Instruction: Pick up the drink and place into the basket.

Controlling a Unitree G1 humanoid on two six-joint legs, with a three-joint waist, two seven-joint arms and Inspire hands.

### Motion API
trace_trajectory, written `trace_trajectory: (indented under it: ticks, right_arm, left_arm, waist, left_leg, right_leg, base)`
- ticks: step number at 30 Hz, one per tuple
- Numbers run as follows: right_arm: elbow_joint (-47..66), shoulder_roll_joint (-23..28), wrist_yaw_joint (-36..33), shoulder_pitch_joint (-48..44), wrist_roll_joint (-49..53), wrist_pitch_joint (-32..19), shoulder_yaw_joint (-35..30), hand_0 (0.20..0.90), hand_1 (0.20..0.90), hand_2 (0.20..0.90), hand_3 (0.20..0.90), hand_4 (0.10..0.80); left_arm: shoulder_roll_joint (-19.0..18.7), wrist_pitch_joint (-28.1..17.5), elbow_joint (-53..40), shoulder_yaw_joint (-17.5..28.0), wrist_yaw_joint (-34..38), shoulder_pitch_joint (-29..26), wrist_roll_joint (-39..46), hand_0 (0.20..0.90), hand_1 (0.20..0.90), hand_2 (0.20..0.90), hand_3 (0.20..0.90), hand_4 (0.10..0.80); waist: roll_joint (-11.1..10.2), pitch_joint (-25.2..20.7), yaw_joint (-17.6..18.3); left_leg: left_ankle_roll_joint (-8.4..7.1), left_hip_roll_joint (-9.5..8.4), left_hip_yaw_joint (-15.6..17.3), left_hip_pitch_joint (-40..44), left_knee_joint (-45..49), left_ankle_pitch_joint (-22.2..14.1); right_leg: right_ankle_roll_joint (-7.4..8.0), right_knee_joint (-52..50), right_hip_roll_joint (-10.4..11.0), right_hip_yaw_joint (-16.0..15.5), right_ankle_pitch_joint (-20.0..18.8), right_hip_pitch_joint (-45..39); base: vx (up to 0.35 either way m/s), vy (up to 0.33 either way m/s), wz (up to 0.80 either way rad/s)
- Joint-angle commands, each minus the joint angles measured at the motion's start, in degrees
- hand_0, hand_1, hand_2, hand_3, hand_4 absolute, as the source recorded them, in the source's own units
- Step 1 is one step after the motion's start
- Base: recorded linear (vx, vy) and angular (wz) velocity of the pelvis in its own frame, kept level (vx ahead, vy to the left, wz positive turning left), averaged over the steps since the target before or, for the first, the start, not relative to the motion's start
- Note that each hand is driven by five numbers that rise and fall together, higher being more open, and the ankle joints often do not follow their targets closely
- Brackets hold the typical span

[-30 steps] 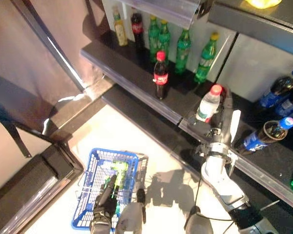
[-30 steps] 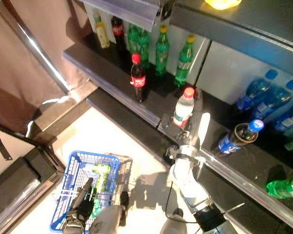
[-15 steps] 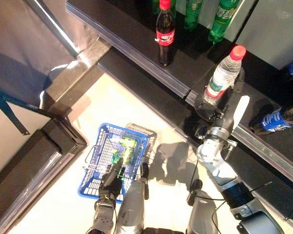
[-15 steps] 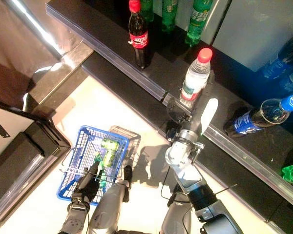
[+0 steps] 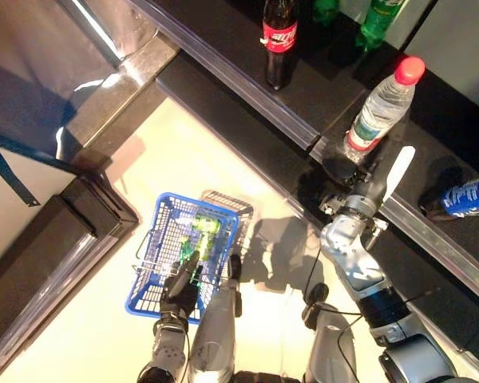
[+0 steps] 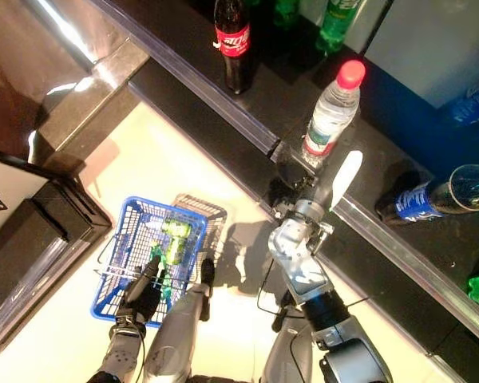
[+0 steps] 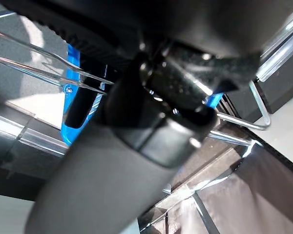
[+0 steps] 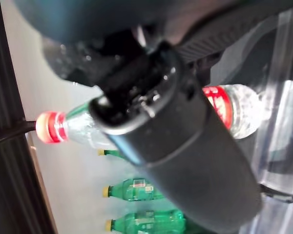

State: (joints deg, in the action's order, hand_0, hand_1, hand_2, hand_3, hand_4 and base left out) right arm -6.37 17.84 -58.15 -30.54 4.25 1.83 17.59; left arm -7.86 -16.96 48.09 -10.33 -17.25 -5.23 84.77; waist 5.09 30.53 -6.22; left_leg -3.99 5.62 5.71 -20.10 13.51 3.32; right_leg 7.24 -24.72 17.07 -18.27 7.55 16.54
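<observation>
A clear water bottle (image 5: 381, 108) with a red cap stands on the dark lower shelf (image 5: 247, 88). My right hand (image 5: 341, 177) is at its base, dark fingers spread open at the lower part and the white-covered thumb straight along its right side. The bottle also shows past the hand in the right wrist view (image 8: 234, 109). My left hand (image 5: 181, 289) is shut on the thin wire handles (image 7: 39, 61) of the blue basket (image 5: 148, 299), which hangs low at the left above the pale floor. A green drink (image 5: 201, 231) lies in the basket.
A cola bottle (image 5: 278, 36) stands on the shelf to the left of the water bottle, with green bottles (image 5: 375, 20) behind. A blue-labelled bottle (image 5: 463, 198) stands on the shelf at the right. A dark low platform (image 5: 64, 239) runs along the left of the floor.
The whole picture has shifted, so the camera has moved down and nearer the shelf. My right hand has moved down to the water bottle's base. The basket hangs as before.
</observation>
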Motion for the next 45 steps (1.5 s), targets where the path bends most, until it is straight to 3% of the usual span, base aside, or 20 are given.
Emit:
trace_trajectory:
  ticks: [1,6,7,8,9,10,11,21,33,38,45]
  right_arm:
    - [4.67,1.22,-1.29,-8.07,0.7,-5.97,-3.49,0.9,0.9,0.9,0.9,0.8]
    - [3.83,1.73,-1.65,-11.76,2.83,-5.63,-4.87,0.9,0.9,0.9,0.9,0.8]
    - [3.45,1.79,-1.8,-12.7,3.25,-5.44,-5.19,0.855,0.855,0.855,0.848,0.748]
    - [3.37,1.8,-1.79,-12.87,3.3,-5.35,-5.26,0.855,0.855,0.855,0.848,0.748]
    - [3.15,1.84,-1.9,-13.31,3.39,-5.19,-5.45,0.672,0.672,0.672,0.634,0.534]
    - [2.98,1.88,-2.01,-13.58,3.52,-5.14,-5.57,0.545,0.545,0.545,0.485,0.385]
    - [2.27,2.28,-2.4,-14.36,3.97,-5.15,-5.86,0.3,0.3,0.3,0.2,0.1]
    - [-3.12,5.0,-3.0,-16.87,3.8,-4.33,-8.35,0.3,0.3,0.3,0.2,0.1]
    - [-6.67,7.49,-2.76,-17.37,6.46,-6.82,-9.81,0.3,0.3,0.3,0.2,0.1]
    - [-3.34,7.12,-0.16,-16.01,4.77,-8.89,-10.11,0.3,0.3,0.3,0.2,0.1]
    - [8.94,5.13,8.94,-11.7,-1.06,-11.99,-8.63,0.3,0.3,0.3,0.2,0.1]
  left_arm:
    - [-0.45,-3.0,-10.06,-2.19,-7.73,5.12,-0.92,0.3,0.3,0.3,0.2,0.1]
    - [-1.03,-2.61,-10.36,-2.51,-7.22,4.22,-1.51,0.3,0.3,0.3,0.2,0.1]
    - [-1.07,-2.72,-10.17,-2.74,-7.2,3.98,-1.69,0.3,0.3,0.3,0.2,0.1]
    - [-1.07,-2.72,-10.17,-2.76,-7.16,3.95,-1.7,0.3,0.3,0.3,0.2,0.1]
    - [-1.06,-2.68,-10.13,-2.78,-7.05,3.85,-1.67,0.3,0.3,0.3,0.2,0.1]
    - [-1.04,-2.64,-10.09,-2.76,-6.97,3.77,-1.61,0.3,0.3,0.3,0.2,0.1]
    - [-1.24,-2.35,-9.98,-2.56,-6.85,3.6,-1.54,0.3,0.3,0.3,0.2,0.1]
    - [-1.35,-1.46,-9.24,-1.75,-7.13,3.29,-1.66,0.3,0.3,0.3,0.2,0.1]
    - [-2.15,-0.78,-9.49,-1.26,-7.37,2.78,-1.22,0.3,0.3,0.3,0.2,0.1]
    - [-2.09,-3.02,-11.22,-1.06,-9.1,3.14,-1.38,0.3,0.3,0.3,0.2,0.1]
    - [-2.31,-7.06,-17.25,-0.32,-11.05,3.8,-2.45,0.3,0.3,0.3,0.2,0.1]
  waist:
    - [0.09,-0.74,-1.21]
    - [0.11,-0.74,-1.82]
    - [0.13,-0.74,-1.97]
    - [0.13,-0.74,-2.0]
    - [0.13,-0.74,-2.06]
    - [0.13,-0.74,-2.1]
    - [0.18,-0.74,-2.27]
    - [0.27,-0.74,-3.03]
    - [0.2,-0.74,-3.28]
    - [0.06,-0.74,-3.11]
    - [-0.35,-0.74,-2.19]
  left_leg:
    - [-0.18,2.05,-0.34,-0.06,4.79,-2.27]
    - [0.16,1.7,-0.57,-1.01,4.69,-2.3]
    - [0.27,1.53,-0.76,-1.24,4.74,-2.35]
    - [0.29,1.51,-0.77,-1.29,4.77,-2.37]
    - [0.35,1.42,-0.83,-1.36,4.8,-2.39]
    - [0.39,1.35,-0.86,-1.39,4.79,-2.41]
    - [0.49,1.24,-0.89,-1.54,4.8,-2.42]
    - [0.89,0.74,-1.51,-2.01,5.25,-2.66]
    - [1.21,0.24,-1.97,-1.45,5.09,-2.79]
    - [1.29,0.14,-1.94,-0.72,4.78,-2.88]
    - [0.96,0.42,-1.47,1.86,5.14,-3.24]
  right_leg:
    - [-2.11,2.13,-0.64,1.54,-5.11,1.02]
    - [-2.07,2.03,-0.61,1.59,-5.18,2.07]
    - [-2.08,1.91,-0.59,1.66,-5.21,2.37]
    - [-2.09,1.87,-0.59,1.68,-5.21,2.43]
    - [-2.11,1.82,-0.61,1.72,-5.2,2.53]
    - [-2.13,1.8,-0.62,1.74,-5.19,2.6]
    - [-2.2,1.66,-0.66,1.68,-5.11,2.8]
    - [-2.57,0.62,-0.65,1.3,-4.62,3.22]
    - [-2.82,0.36,-0.93,0.93,-4.17,2.54]
    - [-3.04,0.03,-1.18,0.62,-3.74,2.08]
    - [-3.74,-1.23,-1.51,0.25,-2.46,-0.07]
  base:
    - [0.0,0.0,0.0]
    - [0.0,0.0,0.0]
    - [0.0,0.0,0.0]
    - [0.0,0.0,0.0]
    - [0.0,0.0,0.0]
    - [0.0,0.0,0.0]
    - [0.0,0.0,0.0]
    - [-0.001,-0.002,0.01]
    - [-0.005,-0.006,0.04]
    - [-0.041,-0.012,0.0]
    - [-0.022,0.002,-0.01]
